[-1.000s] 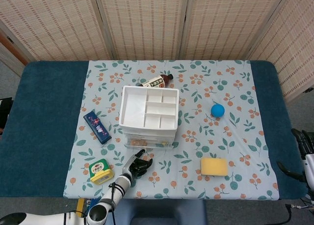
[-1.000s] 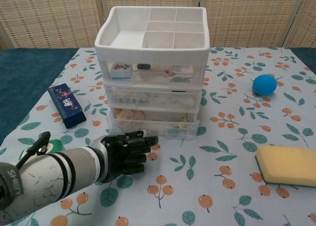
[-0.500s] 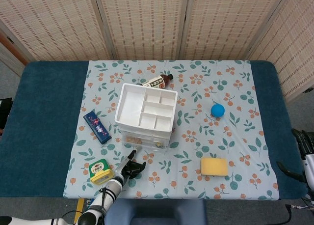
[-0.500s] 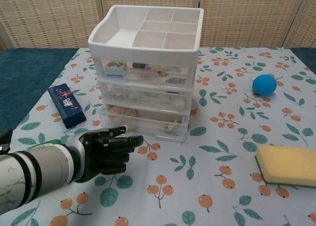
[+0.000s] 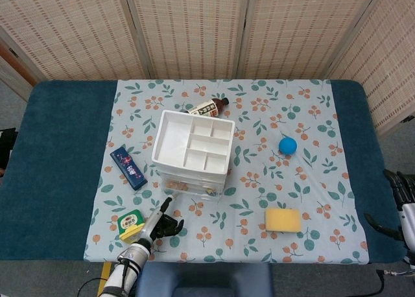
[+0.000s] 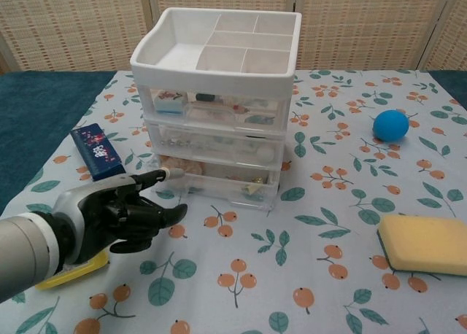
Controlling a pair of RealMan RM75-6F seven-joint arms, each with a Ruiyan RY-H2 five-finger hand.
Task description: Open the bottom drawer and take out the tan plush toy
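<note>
The white drawer unit [image 6: 215, 115] [image 5: 192, 153] stands mid-table, turned slightly askew. Its clear bottom drawer [image 6: 219, 187] shows the tan plush toy [image 6: 191, 169] inside at the left. I cannot tell whether that drawer is fully closed. My left hand [image 6: 124, 216] [image 5: 162, 224] hovers in front of the unit's lower left corner with loosely bent fingers, holding nothing; one fingertip [image 6: 169, 173] points at the bottom drawer without touching it. My right hand [image 5: 397, 201] hangs off the table's right edge, fingers apart and empty.
A dark blue box [image 6: 97, 153] lies left of the unit. A green-and-yellow tin [image 5: 131, 224] sits beside my left hand. A blue ball [image 6: 390, 124] and a yellow sponge [image 6: 427, 243] lie at the right. A brown bottle [image 5: 206, 107] lies behind the unit.
The drawer unit has slid left and turned a little. My left hand has moved to the left and a little up. The right hand has barely moved.
</note>
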